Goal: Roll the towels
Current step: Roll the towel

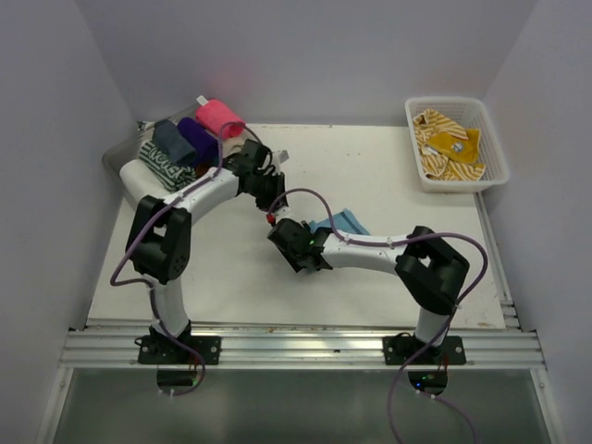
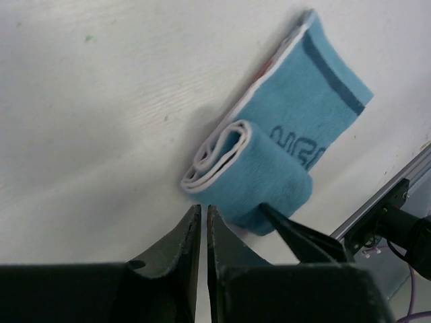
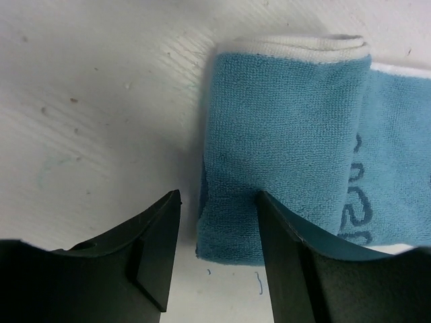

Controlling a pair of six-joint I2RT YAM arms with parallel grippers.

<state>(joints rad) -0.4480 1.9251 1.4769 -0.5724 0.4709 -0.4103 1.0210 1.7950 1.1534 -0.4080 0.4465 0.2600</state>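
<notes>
A light blue towel (image 1: 340, 222) with dark lettering lies mid-table, its near end rolled into a short roll (image 2: 266, 185) and the rest flat. My right gripper (image 3: 217, 195) is open, and the near corner of the roll (image 3: 283, 134) lies between its fingers, the right finger against the cloth. My left gripper (image 2: 204, 214) sits just before the roll's white-edged end, fingers together but for a thin slit, holding nothing. Rolled towels, hot pink (image 1: 220, 117), purple (image 1: 197, 139), dark blue (image 1: 171, 141) and green-striped (image 1: 162, 168), lie at the back left. Mustard-yellow striped towels (image 1: 449, 148) lie unrolled at the back right.
The rolled towels sit in a clear plastic tray (image 1: 120, 153) at the back left corner. A white lattice basket (image 1: 495, 148) at the back right holds the yellow towels. Both arms meet mid-table. An aluminium rail (image 1: 305, 347) runs along the near edge.
</notes>
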